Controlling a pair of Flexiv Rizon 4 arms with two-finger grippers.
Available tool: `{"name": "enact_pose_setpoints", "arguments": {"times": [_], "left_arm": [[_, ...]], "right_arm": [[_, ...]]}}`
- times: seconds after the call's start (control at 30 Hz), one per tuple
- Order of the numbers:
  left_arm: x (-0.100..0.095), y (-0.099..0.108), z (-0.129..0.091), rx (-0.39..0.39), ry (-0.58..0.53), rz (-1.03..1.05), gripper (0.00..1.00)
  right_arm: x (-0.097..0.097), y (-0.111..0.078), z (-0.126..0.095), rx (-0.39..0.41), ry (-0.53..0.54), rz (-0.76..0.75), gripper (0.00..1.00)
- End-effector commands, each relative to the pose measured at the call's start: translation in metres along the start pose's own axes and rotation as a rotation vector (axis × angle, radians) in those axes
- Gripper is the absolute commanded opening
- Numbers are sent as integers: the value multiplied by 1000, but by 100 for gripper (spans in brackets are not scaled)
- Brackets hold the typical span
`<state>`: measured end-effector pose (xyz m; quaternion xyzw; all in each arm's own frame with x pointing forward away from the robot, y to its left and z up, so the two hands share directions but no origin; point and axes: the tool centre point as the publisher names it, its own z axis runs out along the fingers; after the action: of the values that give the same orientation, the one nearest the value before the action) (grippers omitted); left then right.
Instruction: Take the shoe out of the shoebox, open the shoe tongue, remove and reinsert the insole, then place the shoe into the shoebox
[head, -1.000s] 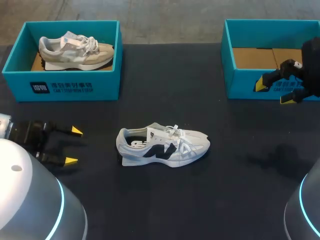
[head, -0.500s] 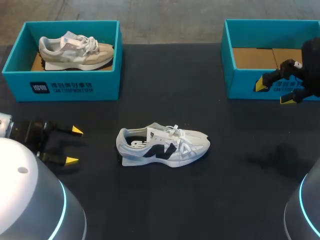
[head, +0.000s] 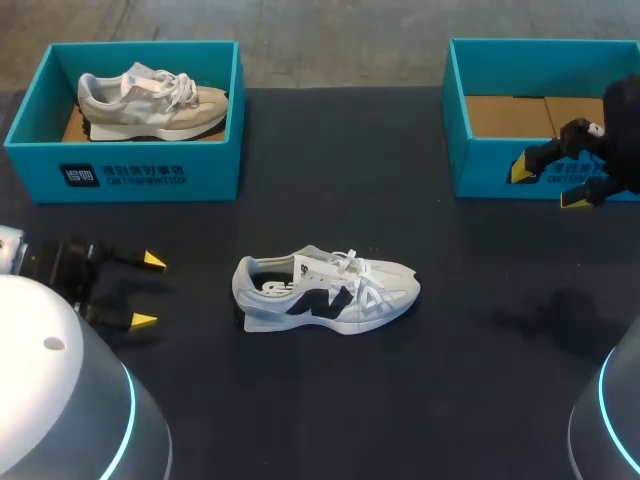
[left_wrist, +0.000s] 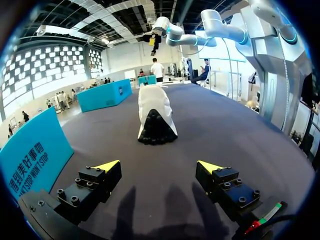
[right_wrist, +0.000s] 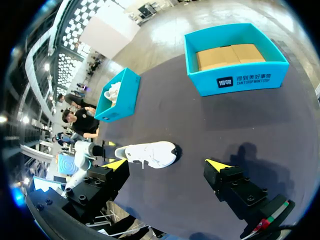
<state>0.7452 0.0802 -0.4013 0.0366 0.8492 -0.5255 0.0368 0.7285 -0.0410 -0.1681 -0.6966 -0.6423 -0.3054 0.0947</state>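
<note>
Apparently only step one done: white-and-grey laced sneaker (head: 325, 293) resting on the dark surface (head: 480, 380), outside the empty teal cardboard shoebox (head: 500, 175), left end effector (head: 148, 292) and right end effector (head: 548, 185) both spread apart, holding nothing; tongue, insole and reboxing left to do.

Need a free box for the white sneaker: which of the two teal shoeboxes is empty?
The right shoebox, showing only bare cardboard inside; the left shoebox holds a beige shoe.

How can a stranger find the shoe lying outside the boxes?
The dark table has a teal left shoebox and right shoebox at its far corners. Between them, nearer the robot, one shoe lies on the tabletop. It is white with black marks; the beige shoe sits inside the left shoebox.
</note>
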Motion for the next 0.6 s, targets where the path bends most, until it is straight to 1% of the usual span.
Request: {"name": "enact_pose_setpoints", "arguments": {"times": [0.03,0.27,0.33,0.53,0.57,0.6], "left_arm": [[1,-1,9,-10,-20,-18,100],[2,-7,22,5,-35,-33,100],[2,-11,33,17,-39,-48,100],[0,-19,53,25,-33,-56,100],[0,-19,53,25,-33,-56,100],[0,-23,60,26,-31,-54,100]], "right_arm": [[0,0,1,-1,-2,1,100],[0,0,1,-1,-2,1,100],[0,0,1,-1,-2,1,100],[0,0,1,-1,-2,1,100],[0,0,1,-1,-2,1,100],[0,0,1,-1,-2,1,100]]}}
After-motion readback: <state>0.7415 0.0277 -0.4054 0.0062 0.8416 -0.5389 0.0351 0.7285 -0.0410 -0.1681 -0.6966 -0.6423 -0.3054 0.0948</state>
